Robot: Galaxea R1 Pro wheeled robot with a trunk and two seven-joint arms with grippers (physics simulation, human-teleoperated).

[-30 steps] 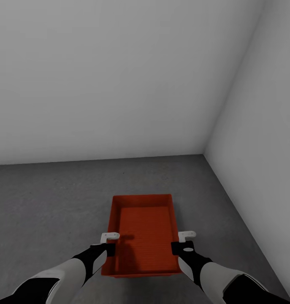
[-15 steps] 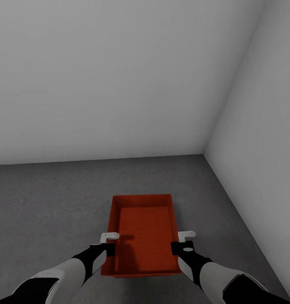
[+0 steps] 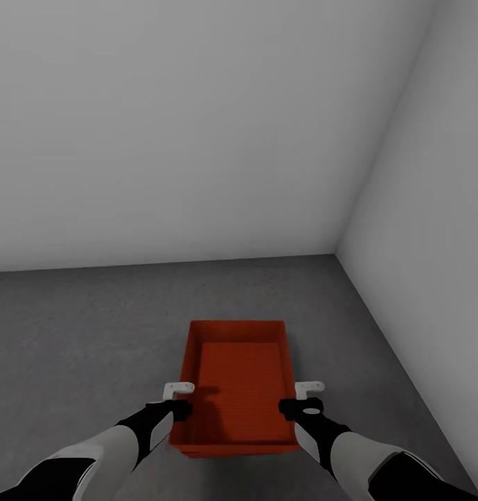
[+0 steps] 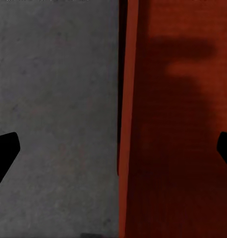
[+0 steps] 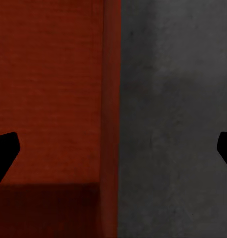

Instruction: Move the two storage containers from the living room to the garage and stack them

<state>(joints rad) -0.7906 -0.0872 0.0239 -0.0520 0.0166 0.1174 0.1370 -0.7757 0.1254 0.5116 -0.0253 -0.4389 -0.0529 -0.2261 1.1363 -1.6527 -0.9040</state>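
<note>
- Storage container (image 3: 239,379): orange-red, on the grey concrete floor (image 3: 85,327) near the right white wall (image 3: 433,229); a second rim edge peeks beneath its near end.
- Left gripper (image 4: 113,148): released, fingers spread astride the container's left wall.
- Right gripper (image 5: 113,148): released, spread astride the right wall.
- Head view alone shows both arms and the room corner.

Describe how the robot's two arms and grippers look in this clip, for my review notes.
Both arms match: glossy black upper segments, pale grey-white forearm shells, then black wrists. The left gripper and right gripper each have a black body with a small white bracket-like piece at the front. In the wrist views the fingers show as plain black wedges. No cables or markings show.
</note>
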